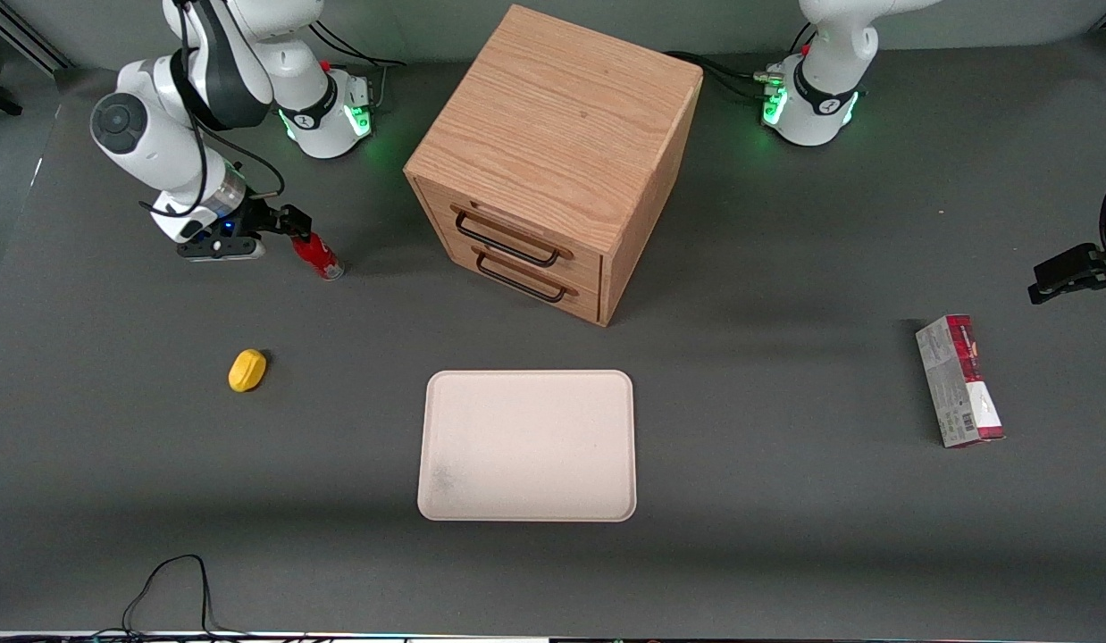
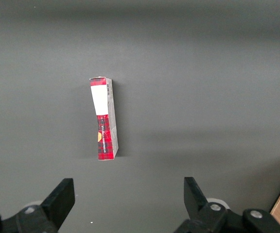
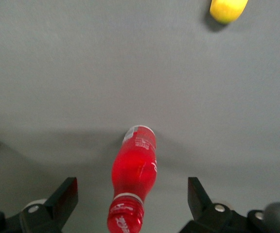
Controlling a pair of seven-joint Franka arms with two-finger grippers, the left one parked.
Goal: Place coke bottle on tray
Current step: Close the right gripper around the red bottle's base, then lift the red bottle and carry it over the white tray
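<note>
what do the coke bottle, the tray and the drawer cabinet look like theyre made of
Coke bottle, standing between the open gripper fingers: probably glossy translucent red plastic, with highlights on its body. Tray: matte cream, possibly plastic or pulp; uncertain. Drawer cabinet: wood or wood veneer, visible grain, dark metal-looking handles.

Robotics laboratory bench. Two white arm bases (image 1: 325,112) are glowing green at the edge of a dark grey mat-covered table (image 1: 785,536), and loose cables (image 1: 173,585) are trailing along its edge. The gripper (image 1: 280,234) is hovering at the coke bottle (image 1: 318,255) among staged props: wooden drawer cabinet (image 1: 553,161), tray (image 1: 528,445), carton (image 1: 959,380).
</note>
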